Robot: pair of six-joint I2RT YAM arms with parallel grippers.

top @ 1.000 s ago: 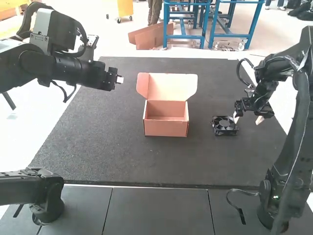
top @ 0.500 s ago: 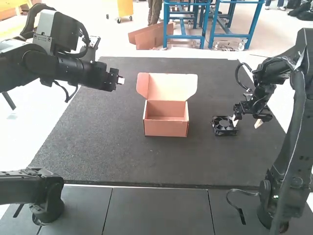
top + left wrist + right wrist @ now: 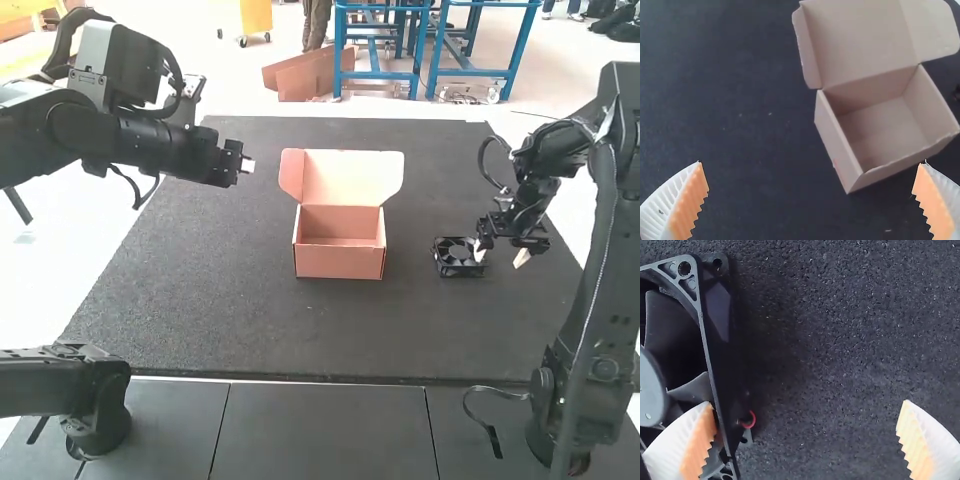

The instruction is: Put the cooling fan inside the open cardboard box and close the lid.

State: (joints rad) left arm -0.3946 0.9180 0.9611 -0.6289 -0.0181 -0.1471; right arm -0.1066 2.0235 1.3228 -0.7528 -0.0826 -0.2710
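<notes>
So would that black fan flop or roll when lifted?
Probably stiff: the cooling fan has a rigid-looking square frame. Flat sides, so it likely won't roll. Its thin blades look fragile; gripping the frame seems safer.

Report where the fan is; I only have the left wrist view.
Observer: The fan lies on the mat, right of the box, apart from it.
Operator: Give me the right gripper's state.
Observer: The right gripper is open at the fan's right edge; one finger overlaps the frame, the other is over bare mat.
Operator: Place my left gripper.
Observer: The left gripper hangs above the mat, left of the box.
</notes>
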